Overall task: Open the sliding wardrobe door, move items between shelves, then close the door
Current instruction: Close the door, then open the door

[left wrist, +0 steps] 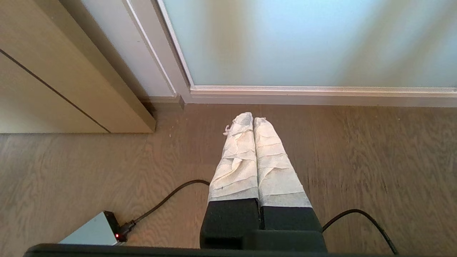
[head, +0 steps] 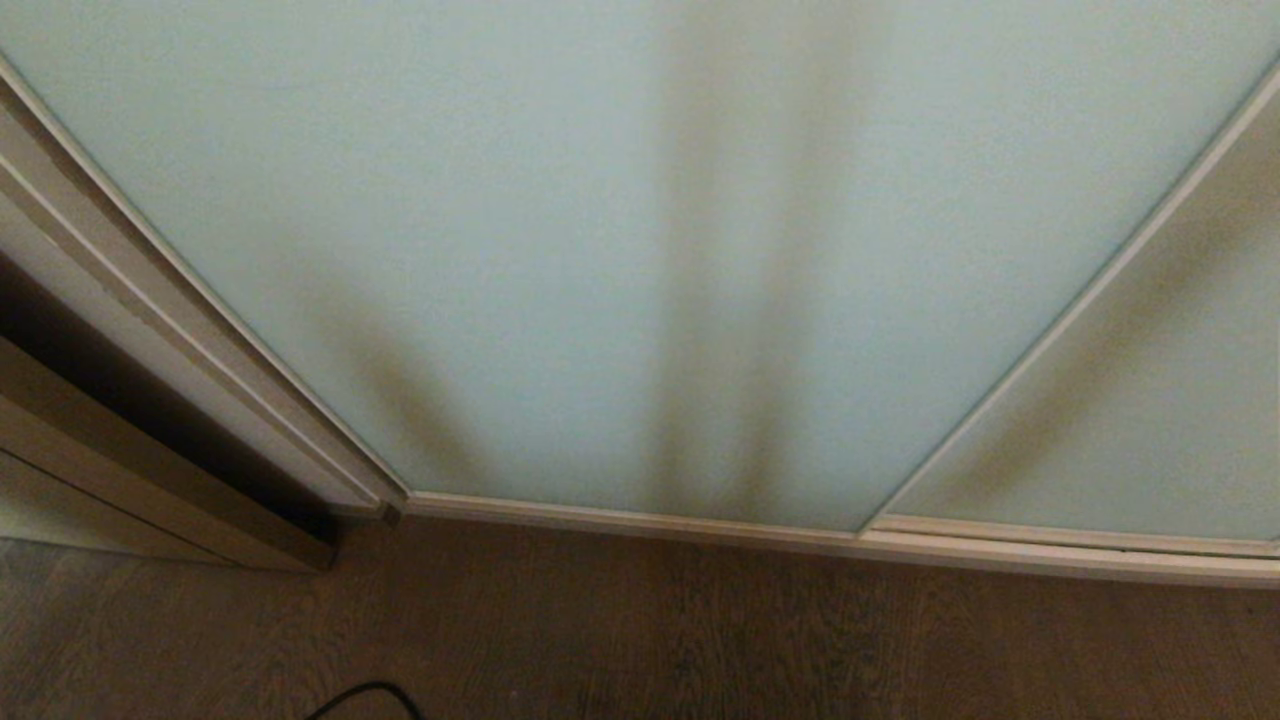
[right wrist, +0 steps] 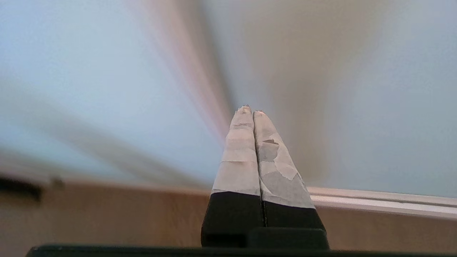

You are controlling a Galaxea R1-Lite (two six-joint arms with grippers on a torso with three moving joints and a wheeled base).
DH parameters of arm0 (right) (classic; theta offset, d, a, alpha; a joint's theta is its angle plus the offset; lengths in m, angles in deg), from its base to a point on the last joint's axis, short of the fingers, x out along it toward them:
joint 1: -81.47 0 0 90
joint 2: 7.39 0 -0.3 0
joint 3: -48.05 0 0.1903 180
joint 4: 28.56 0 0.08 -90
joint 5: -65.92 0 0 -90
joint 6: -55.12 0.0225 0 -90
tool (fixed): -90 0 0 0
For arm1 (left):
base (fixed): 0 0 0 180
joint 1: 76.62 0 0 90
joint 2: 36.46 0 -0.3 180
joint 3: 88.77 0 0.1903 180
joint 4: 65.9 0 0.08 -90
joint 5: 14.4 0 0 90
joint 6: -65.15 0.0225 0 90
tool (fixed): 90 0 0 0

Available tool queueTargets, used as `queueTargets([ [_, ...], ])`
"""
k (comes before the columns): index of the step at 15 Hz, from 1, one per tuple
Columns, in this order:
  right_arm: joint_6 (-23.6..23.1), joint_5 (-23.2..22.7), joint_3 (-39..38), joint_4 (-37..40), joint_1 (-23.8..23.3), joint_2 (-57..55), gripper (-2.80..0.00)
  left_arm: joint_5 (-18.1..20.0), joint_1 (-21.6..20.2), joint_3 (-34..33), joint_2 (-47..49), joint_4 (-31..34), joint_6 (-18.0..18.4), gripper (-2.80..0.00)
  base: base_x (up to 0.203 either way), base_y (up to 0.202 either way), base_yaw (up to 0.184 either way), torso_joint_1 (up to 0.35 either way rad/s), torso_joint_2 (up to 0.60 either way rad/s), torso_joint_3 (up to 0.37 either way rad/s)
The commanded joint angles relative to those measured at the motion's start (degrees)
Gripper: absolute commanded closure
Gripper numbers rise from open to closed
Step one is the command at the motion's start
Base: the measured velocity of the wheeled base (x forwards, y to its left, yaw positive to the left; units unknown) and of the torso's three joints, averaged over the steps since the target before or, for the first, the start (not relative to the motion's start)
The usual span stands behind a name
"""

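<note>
The sliding wardrobe door (head: 560, 230) is a pale mint frosted-glass panel in a slim cream frame, and it fills most of the head view, standing closed. A second panel (head: 1150, 400) overlaps it on the right. Neither arm appears in the head view. My left gripper (left wrist: 253, 119) hangs shut and empty over the wood floor, a short way in front of the door's bottom rail (left wrist: 303, 91). My right gripper (right wrist: 251, 110) is shut with nothing in it, raised and pointing at the frosted glass (right wrist: 89, 71). The items and the shelves are hidden behind the door.
A beige cabinet side (head: 150, 470) stands to the left of the wardrobe frame (head: 180, 330). A black cable (left wrist: 167, 198) runs across the brown wood floor (head: 700, 640) to a small grey box (left wrist: 93, 232).
</note>
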Motion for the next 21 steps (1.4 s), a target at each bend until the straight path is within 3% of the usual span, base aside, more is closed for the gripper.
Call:
queueTargets([
  [1,-2.9,1.0,-6.3,0.5,3.6,9.4,0.0,0.0,0.0,0.0,0.0,0.0,0.0,0.0,0.0,0.0,0.0,0.0,0.0,0.0],
  [3,-6.0,4.8,-16.3,0.3,7.5,15.0,0.0,0.0,0.0,0.0,0.0,0.0,0.0,0.0,0.0,0.0,0.0,0.0,0.0,0.0],
  [6,-7.9,15.3,-31.9,-1.0,13.7,25.2,0.0,0.0,0.0,0.0,0.0,0.0,0.0,0.0,0.0,0.0,0.0,0.0,0.0,0.0],
  [8,-8.5,18.5,-39.8,-1.2,15.6,34.7,0.0,0.0,0.0,0.0,0.0,0.0,0.0,0.0,0.0,0.0,0.0,0.0,0.0,0.0],
  [13,-9.7,21.0,-57.9,-3.8,18.2,50.0,0.0,0.0,0.0,0.0,0.0,0.0,-0.1,0.0,0.0,0.0,0.0,0.0,0.0,0.0],
  [16,-12.1,19.8,-63.9,-3.9,18.0,60.4,0.0,0.1,0.0,0.0,0.0,0.0,-0.1,0.0,0.0,0.0,0.0,0.0,0.0,0.0],
  [21,-10.6,20.2,-66.0,-3.1,18.0,61.1,0.0,0.0,0.0,0.0,-0.1,0.0,0.0,0.0,0.0,0.0,0.0,0.0,0.0,0.0],
])
